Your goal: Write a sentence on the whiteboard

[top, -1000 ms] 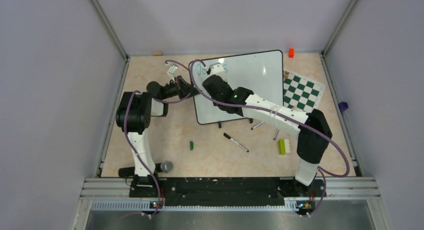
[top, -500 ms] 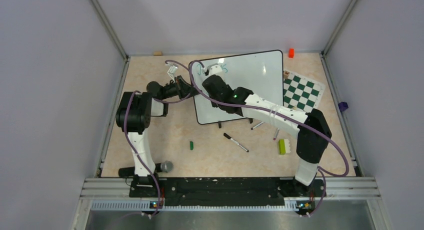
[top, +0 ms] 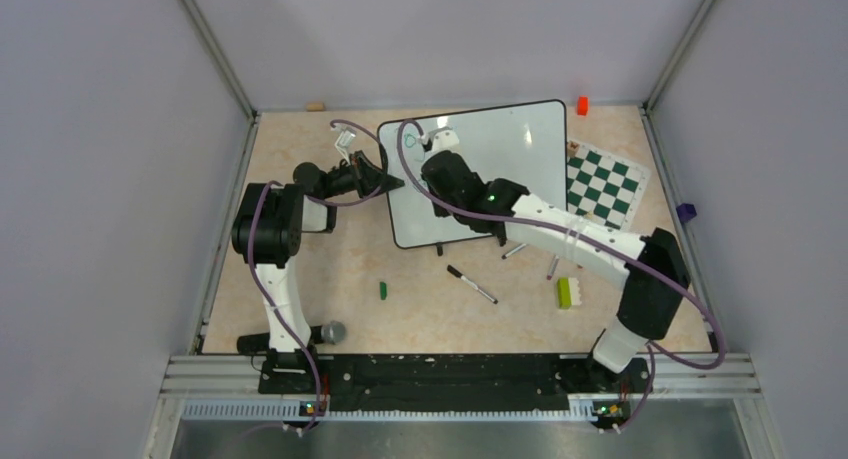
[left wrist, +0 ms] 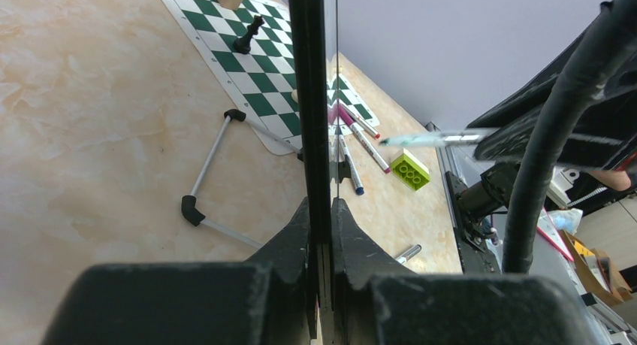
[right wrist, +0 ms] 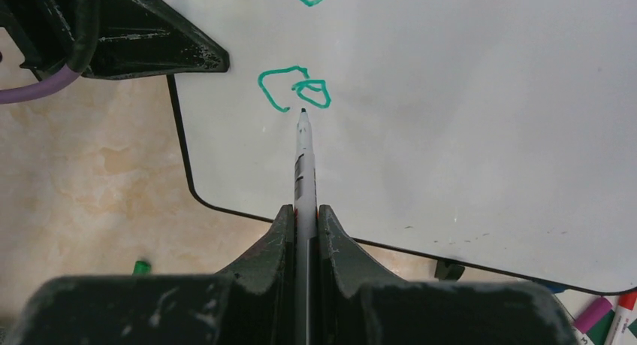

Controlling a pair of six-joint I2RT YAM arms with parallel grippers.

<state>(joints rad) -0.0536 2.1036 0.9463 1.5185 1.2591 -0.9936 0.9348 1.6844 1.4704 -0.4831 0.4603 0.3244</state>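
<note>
I've got the right end effector [right wrist: 303, 210] clamped on the marker [right wrist: 303, 153], tip just below the teal letters [right wrist: 293, 89], bare whiteboard [right wrist: 466, 119] to the right; the left end effector [left wrist: 321, 206] pinches the board's edge.

Lab robot cell (grey walls [top: 110, 179], aluminium rail [top: 460, 371])

Glossy smooth whiteboard [right wrist: 466, 119]; matt marbled table [top: 330, 269]

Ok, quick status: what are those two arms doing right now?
Left gripper shut on the whiteboard edge. Right gripper shut on a marker, tip by the teal-green sentence, unfinished. Nothing blocking the tip.
</note>
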